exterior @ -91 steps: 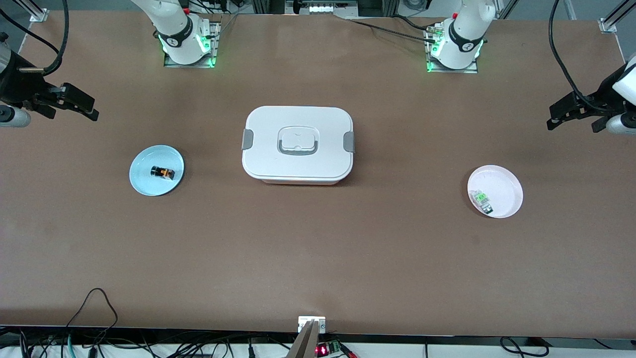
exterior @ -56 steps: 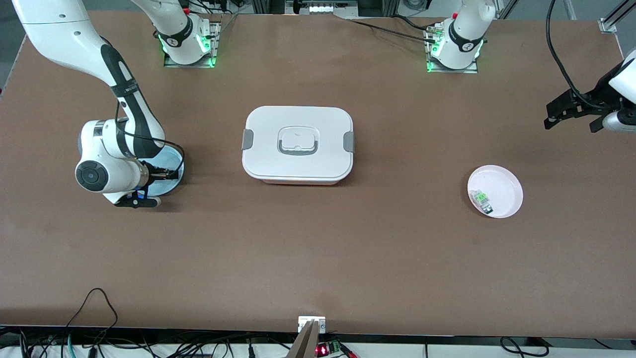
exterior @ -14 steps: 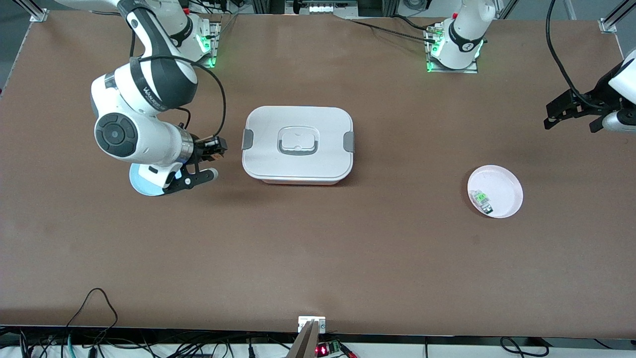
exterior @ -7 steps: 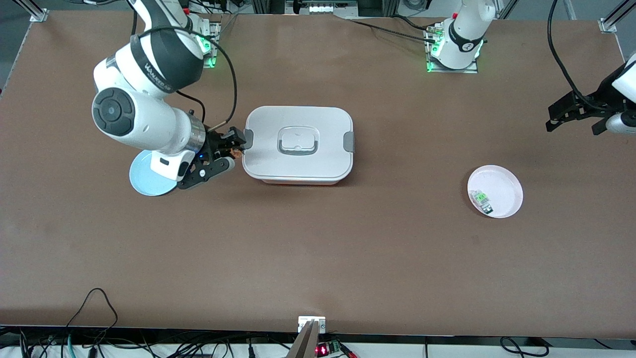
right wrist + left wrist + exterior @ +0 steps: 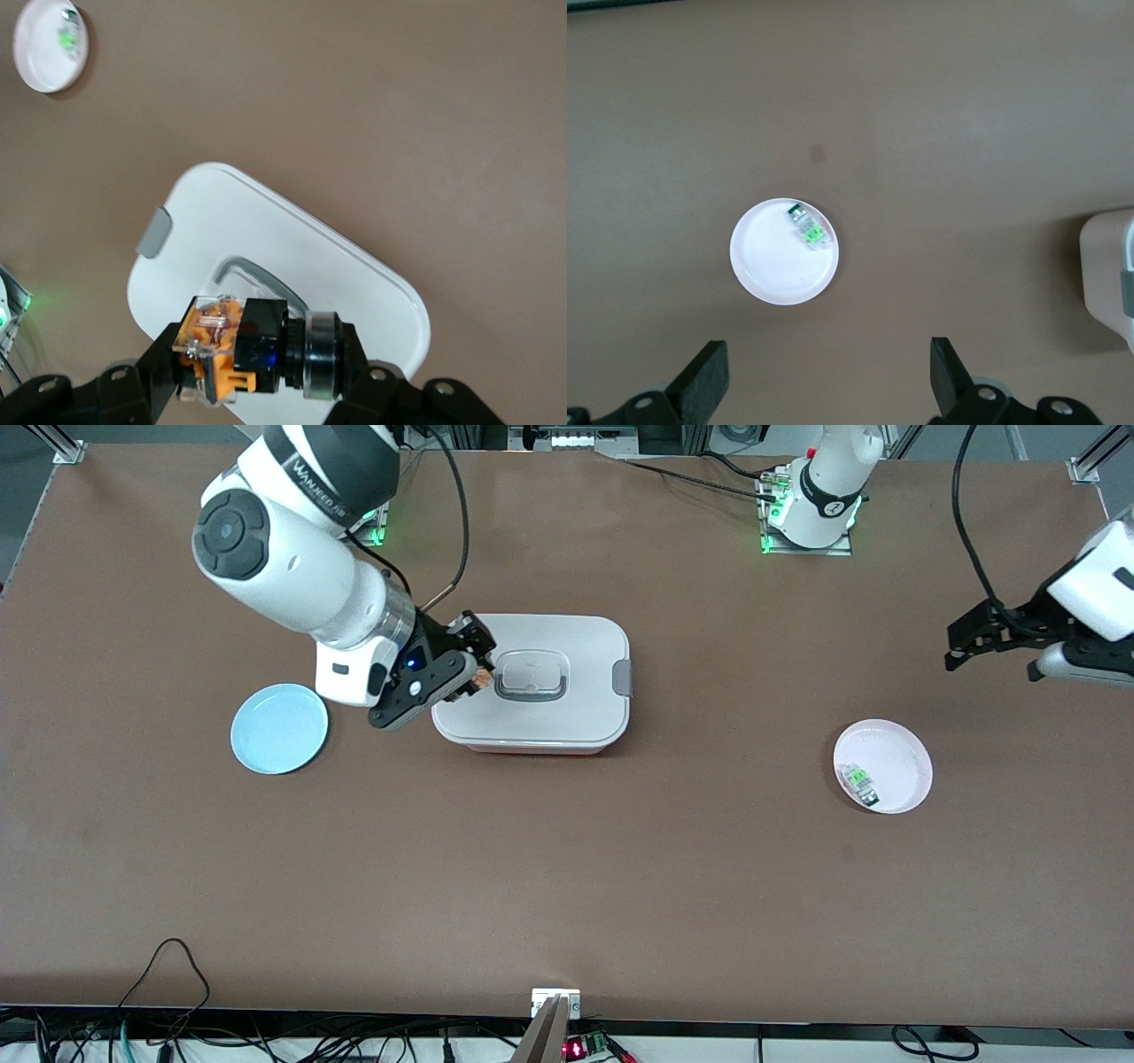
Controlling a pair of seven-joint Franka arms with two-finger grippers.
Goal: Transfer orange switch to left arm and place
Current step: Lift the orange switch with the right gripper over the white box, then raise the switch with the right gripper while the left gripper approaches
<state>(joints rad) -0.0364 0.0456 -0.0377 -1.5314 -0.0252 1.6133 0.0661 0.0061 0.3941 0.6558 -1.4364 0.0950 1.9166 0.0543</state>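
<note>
My right gripper (image 5: 476, 666) is shut on the orange switch (image 5: 482, 680), a small black block with orange and clear parts. It holds the switch in the air over the lid of the white box (image 5: 567, 717), at the end toward the right arm and beside the grey handle. In the right wrist view the switch (image 5: 237, 347) sits crosswise between the fingers of my right gripper (image 5: 252, 367), above the box (image 5: 301, 239). My left gripper (image 5: 973, 634) is open and empty in the air at the left arm's end of the table. In the left wrist view, my left gripper (image 5: 826, 382) has bare table between its fingers.
An empty blue plate (image 5: 279, 728) lies toward the right arm's end. A white plate (image 5: 897, 755) with a clear-and-green component (image 5: 858, 779) lies toward the left arm's end, also in the left wrist view (image 5: 775, 274). Cables hang along the table's near edge.
My right gripper has risen and carried the switch from beside the box's end to over its lid. The blue plate is now uncovered. My left arm has shifted slightly toward the table's middle.
</note>
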